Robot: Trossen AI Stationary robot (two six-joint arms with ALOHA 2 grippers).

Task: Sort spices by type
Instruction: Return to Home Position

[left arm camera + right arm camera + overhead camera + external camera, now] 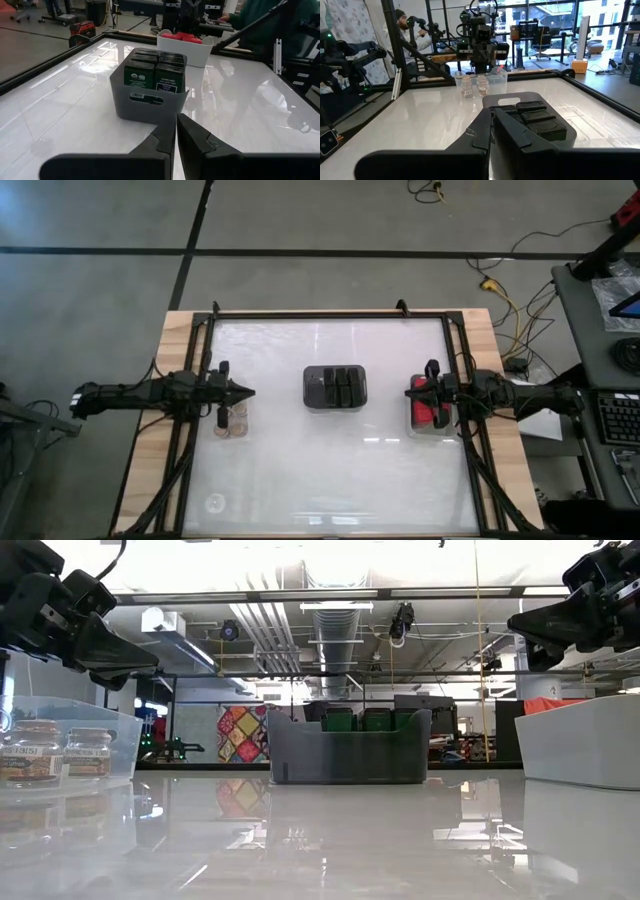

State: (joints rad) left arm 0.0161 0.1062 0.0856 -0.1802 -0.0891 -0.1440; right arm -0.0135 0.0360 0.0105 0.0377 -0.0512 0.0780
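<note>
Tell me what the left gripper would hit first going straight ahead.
Likely the grey bin of dark blocks mid-table, dead ahead of the left gripper. It hangs above rim height in the low view, though, so it might pass over.

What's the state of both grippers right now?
Left gripper: jaws shut, holding nothing, above the jar bin.
Right gripper: jaws shut, holding nothing, above the red-block bin.

Three bins, two arms, at least three jars in view.
</note>
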